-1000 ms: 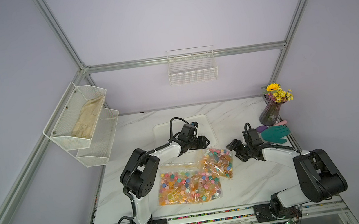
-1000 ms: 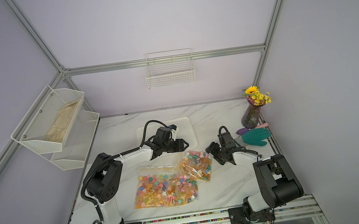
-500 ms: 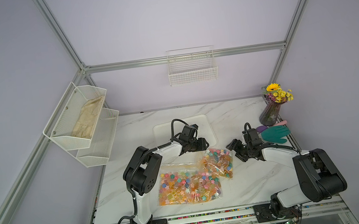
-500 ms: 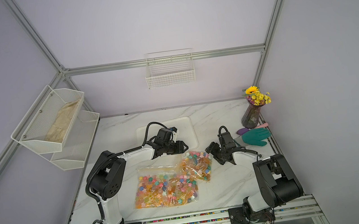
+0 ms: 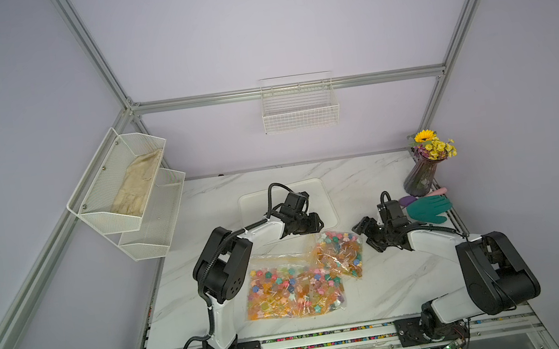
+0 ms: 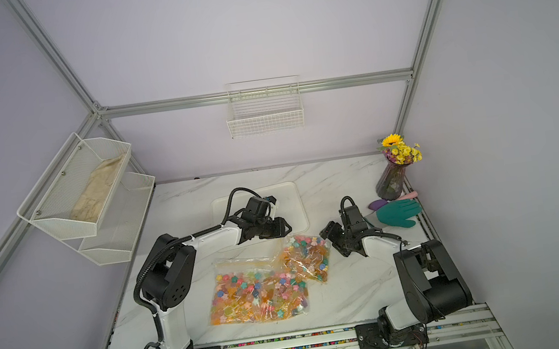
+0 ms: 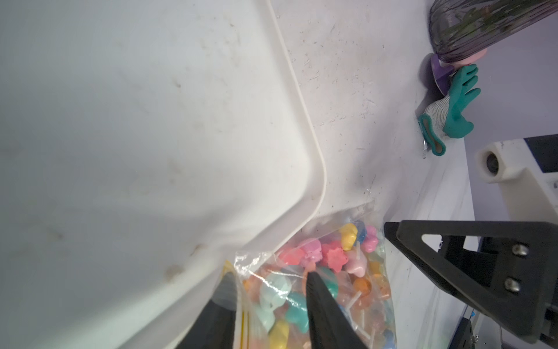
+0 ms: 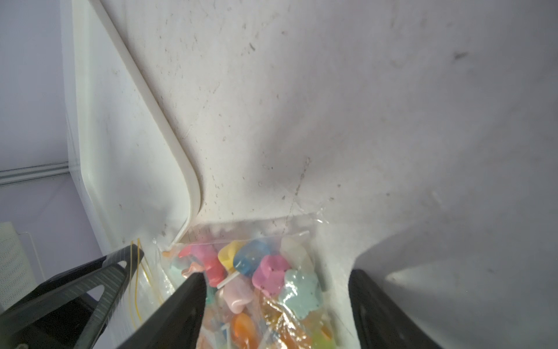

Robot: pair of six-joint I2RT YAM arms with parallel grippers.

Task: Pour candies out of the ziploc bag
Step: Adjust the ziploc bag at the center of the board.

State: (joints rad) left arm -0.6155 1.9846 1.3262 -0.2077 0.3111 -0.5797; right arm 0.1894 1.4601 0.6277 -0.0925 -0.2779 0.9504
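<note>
A small clear ziploc bag [image 5: 340,253] [image 6: 305,256] full of the candies [image 7: 332,256] [image 8: 265,272] lies just in front of the white tray [image 5: 248,201]. My left gripper [image 5: 317,222] [image 7: 271,290] is at the bag's far corner next to the tray's rim [image 7: 317,169]. Its jaws are narrowed but apart, with bag film and teal candies between the fingers [image 7: 317,293]. My right gripper [image 5: 365,235] [image 8: 280,290] stands wide open at the bag's right end, and that end lies between its fingers [image 8: 374,296].
A larger bag of candies [image 5: 293,291] lies flat in front, partly under the small bag. A vase of flowers [image 5: 421,175] and a teal glove [image 5: 427,209] sit at the back right. A wire rack [image 5: 126,195] and a basket [image 5: 299,106] hang on the walls.
My left gripper has come down toward the small bag's corner and its jaws have narrowed. The right arm and both bags have stayed put.
</note>
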